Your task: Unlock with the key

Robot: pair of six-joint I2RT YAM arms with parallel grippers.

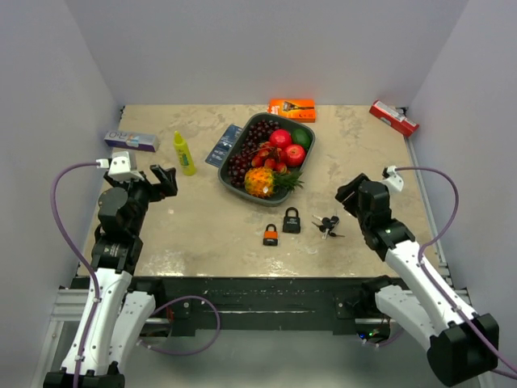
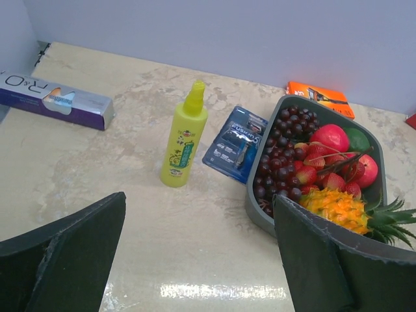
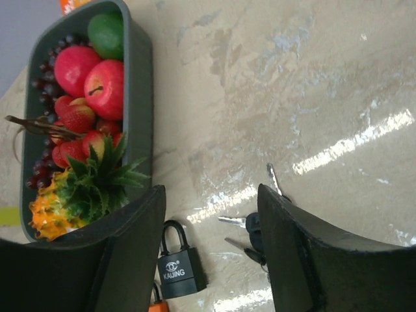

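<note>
Nearest, an orange padlock (image 1: 271, 235) and a black padlock (image 1: 292, 220) are lying side by side in front of the fruit tray (image 3: 138, 91), with the keys (image 1: 326, 225) resting on the table front-right of it. The right gripper (image 1: 346, 192) is hovering right of the tray, jaws partly open and empty; the left gripper (image 1: 164, 179) is gaping wide well left of it. A yellow bottle (image 1: 184, 153) is standing upright just left of the tray.

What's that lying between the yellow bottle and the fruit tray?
A blue razor pack, lying flat. The left wrist view shows it best.
</note>
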